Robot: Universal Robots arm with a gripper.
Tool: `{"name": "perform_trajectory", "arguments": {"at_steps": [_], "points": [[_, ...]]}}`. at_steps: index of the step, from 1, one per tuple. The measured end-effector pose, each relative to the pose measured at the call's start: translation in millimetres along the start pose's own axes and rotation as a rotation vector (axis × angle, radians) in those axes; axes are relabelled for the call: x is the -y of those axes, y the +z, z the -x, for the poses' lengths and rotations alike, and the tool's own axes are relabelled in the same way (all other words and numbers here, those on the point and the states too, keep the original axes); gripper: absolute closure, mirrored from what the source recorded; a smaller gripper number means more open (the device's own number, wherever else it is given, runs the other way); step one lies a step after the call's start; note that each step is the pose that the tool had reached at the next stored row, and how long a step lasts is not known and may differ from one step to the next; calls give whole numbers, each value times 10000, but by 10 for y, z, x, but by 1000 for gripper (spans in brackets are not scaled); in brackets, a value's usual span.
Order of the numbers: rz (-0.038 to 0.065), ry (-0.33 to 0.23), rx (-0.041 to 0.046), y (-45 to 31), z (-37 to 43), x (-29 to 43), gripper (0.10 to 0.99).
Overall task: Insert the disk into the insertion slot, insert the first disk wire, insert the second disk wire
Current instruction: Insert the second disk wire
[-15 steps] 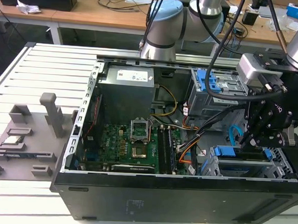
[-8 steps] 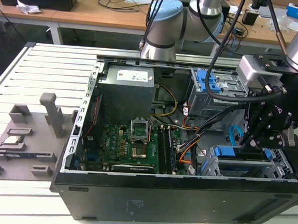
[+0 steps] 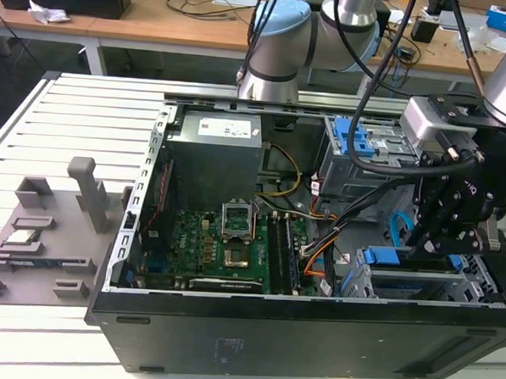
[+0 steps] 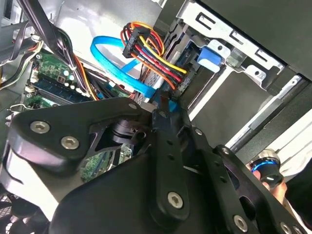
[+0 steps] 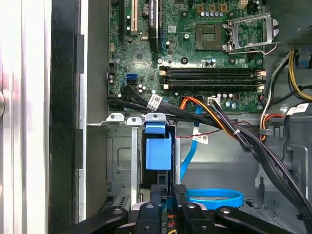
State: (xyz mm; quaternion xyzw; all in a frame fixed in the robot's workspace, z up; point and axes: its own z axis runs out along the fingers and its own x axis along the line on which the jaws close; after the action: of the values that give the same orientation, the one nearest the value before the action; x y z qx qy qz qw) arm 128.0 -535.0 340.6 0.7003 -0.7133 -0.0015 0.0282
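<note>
**Slatted metal table carrying an open computer case and a grey fixture**

A metal table (image 3: 35, 136) with long parallel slats bears everything. On it lies a black computer case (image 3: 313, 337) on its side, opened upward, towards the exterior view's right. Beside the case, towards the exterior view's left, a grey fixture plate (image 3: 38, 246) rests on the slats, with upright grey blocks (image 3: 87, 189) rising from it. Behind the table stands a wooden bench (image 3: 160, 23) strewn with cables.
</note>
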Motion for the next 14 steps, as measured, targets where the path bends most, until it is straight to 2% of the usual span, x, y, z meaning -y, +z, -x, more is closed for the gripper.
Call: {"name": "perform_trajectory", "arguments": {"at_steps": [1,3,7,8,9,10,14], "points": [[0,0,-4,-70,-3,-3,847],[-1,0,-2,-160,-5,-7,847],[0,0,-2,-281,23,-12,859],[0,0,-2,-316,31,-14,925],[0,0,-3,-346,35,-15,925],[0,0,-3,-368,35,-16,980],[-1,0,-3,-377,35,-17,980]]}}
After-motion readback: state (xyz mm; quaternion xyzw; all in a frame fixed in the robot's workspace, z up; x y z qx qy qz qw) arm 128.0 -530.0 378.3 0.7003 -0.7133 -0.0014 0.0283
